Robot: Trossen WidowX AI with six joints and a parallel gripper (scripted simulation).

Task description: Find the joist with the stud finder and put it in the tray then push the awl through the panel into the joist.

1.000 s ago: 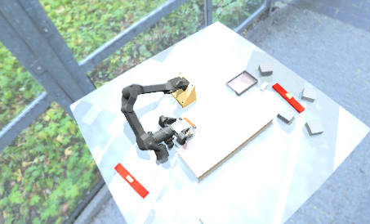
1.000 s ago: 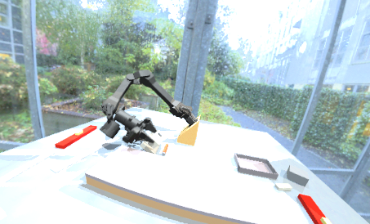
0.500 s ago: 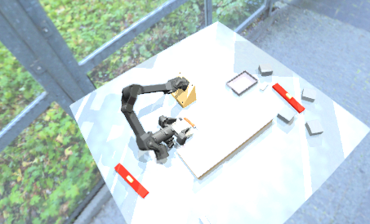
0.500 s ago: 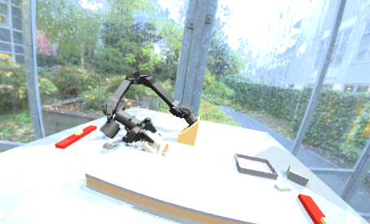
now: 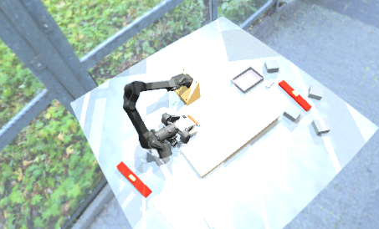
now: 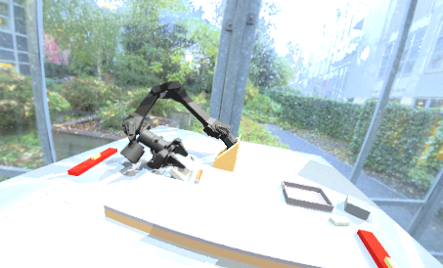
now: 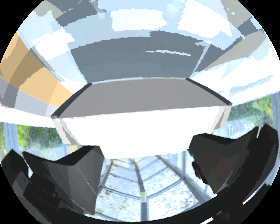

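My gripper (image 5: 181,125) (image 6: 178,161) (image 7: 145,137) is low at the near-arm end of the floor panel (image 5: 237,125) (image 6: 203,215). Its wide-set fingers are shut on the stud finder (image 5: 187,124) (image 6: 181,173) (image 7: 143,92), a pale body with a grey face centred between them in the wrist view. Whether its underside touches the panel is hard to tell. The orange-handled awl (image 5: 192,119) (image 6: 199,176) lies just beyond the stud finder. The tray (image 5: 238,86) (image 6: 308,206) is shallow, dark-rimmed and empty. The joist is not visible.
A tan wooden wedge (image 5: 189,96) (image 6: 228,158) stands by the arm's far end. Red bars (image 5: 134,180) (image 5: 294,95) lie on both sides. Several grey blocks (image 5: 272,66) (image 5: 292,114) and a small white piece (image 5: 269,84) (image 6: 339,221) are near the tray and right-hand bar.
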